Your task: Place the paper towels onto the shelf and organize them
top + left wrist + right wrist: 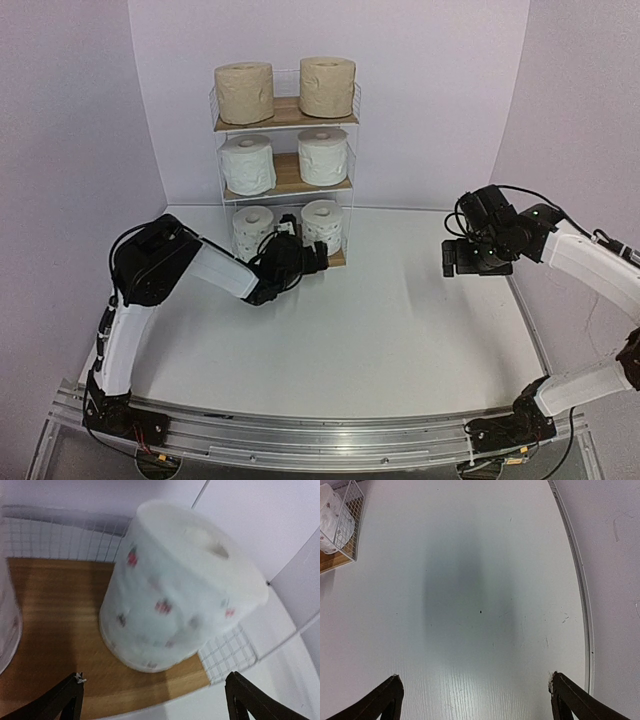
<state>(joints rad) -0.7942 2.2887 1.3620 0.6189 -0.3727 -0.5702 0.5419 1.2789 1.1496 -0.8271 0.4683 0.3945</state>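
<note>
White table [400,320], pale lilac walls, and the shelf [288,118] standing at the back centre against the wall. All six paper towels are on it, two to a tier. I've got two tan rolls [244,93] up top, two plain white rolls [248,165] on the middle board and two dotted rolls [252,230] on the bottom board. Every one stands on end, its long axis vertical and its hollow core facing up.

Over to the left wrist view. The right-hand dotted roll [182,585] fills the view, upright on the brown board close to its front right corner, with wire mesh behind it and to its right. It sits ahead of my left gripper [318,258], beyond the tips. Both fingers [70,700] are spread wide, touching nothing and apart from the roll. A sliver of the other dotted roll shows at the left edge.

The left arm rises from its base to a high elbow [150,265]. Its forearm then runs forward and right, low, to the front of the bottom tier.

The right gripper [462,258] hangs above the right side of the table, well apart from the shelf. Its fingers [385,700] are splayed wide over bare tabletop. That arm climbs along the right edge and folds back toward the middle.
</note>
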